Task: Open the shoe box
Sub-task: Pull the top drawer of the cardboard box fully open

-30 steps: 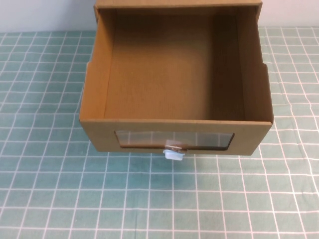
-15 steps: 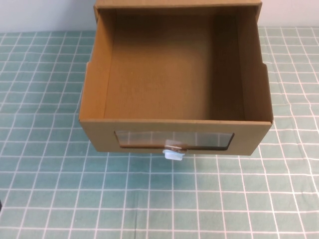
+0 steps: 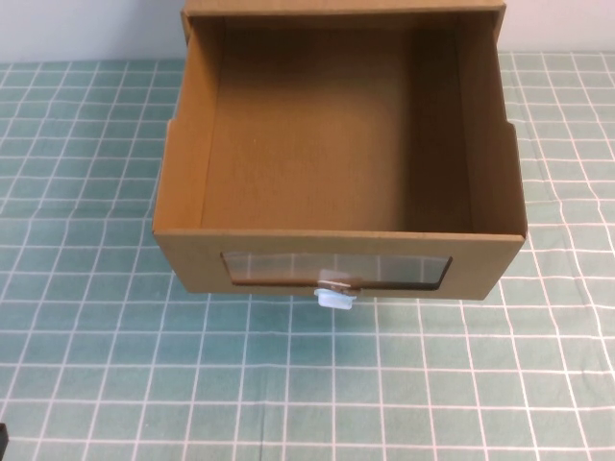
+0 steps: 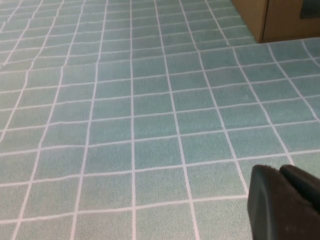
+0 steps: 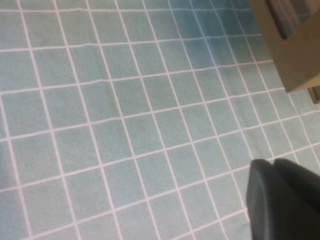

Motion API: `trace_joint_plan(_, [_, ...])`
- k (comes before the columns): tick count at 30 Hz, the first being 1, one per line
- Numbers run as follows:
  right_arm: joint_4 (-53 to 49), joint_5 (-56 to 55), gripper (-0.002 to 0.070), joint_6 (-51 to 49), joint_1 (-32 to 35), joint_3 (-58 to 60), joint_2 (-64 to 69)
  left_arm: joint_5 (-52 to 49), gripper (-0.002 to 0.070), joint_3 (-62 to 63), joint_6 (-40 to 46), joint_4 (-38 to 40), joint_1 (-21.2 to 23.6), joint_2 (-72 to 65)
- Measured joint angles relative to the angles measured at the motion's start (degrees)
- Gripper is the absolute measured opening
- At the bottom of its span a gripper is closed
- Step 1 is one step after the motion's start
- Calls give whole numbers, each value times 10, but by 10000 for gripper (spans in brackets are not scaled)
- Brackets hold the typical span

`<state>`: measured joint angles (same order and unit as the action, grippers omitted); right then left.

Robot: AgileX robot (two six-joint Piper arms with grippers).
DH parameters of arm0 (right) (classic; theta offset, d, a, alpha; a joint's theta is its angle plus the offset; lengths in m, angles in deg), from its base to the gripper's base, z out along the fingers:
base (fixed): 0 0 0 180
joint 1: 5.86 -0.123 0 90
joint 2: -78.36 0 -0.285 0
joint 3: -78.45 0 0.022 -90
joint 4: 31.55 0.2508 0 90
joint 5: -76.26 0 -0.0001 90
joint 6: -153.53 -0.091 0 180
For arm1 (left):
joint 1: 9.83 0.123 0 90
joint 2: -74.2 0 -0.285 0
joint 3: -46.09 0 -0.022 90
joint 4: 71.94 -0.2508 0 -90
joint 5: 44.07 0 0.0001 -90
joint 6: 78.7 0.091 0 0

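Note:
The brown cardboard shoe box [image 3: 336,144] stands at the middle of the table with its drawer slid out toward me, and the inside is bare. Its front panel has a clear window [image 3: 336,271] and a small white pull tab [image 3: 334,299] below it. My left gripper [image 4: 282,172] is shut and empty, low over the mat to the box's front left. A corner of the box [image 4: 270,17] shows far ahead of it. My right gripper [image 5: 274,165] is shut and empty too, over the mat, with the box's front corner [image 5: 295,45] well off.
A green mat with a white grid [image 3: 115,365] covers the table around the box. A dark sliver of the left arm [image 3: 3,439] shows at the bottom left corner of the high view. The white wall runs behind the box.
The dark sliver of the left arm at the high view's bottom left corner has shifted slightly. The box has not moved.

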<state>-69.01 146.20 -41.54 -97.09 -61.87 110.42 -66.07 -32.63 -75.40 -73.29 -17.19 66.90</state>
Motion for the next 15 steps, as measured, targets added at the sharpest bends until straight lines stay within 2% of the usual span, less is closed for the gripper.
trace_joint_plan(15, [4, 0, -13, 0, 0, 0, 0, -2, -6, 0, 0, 0, 0, 1])
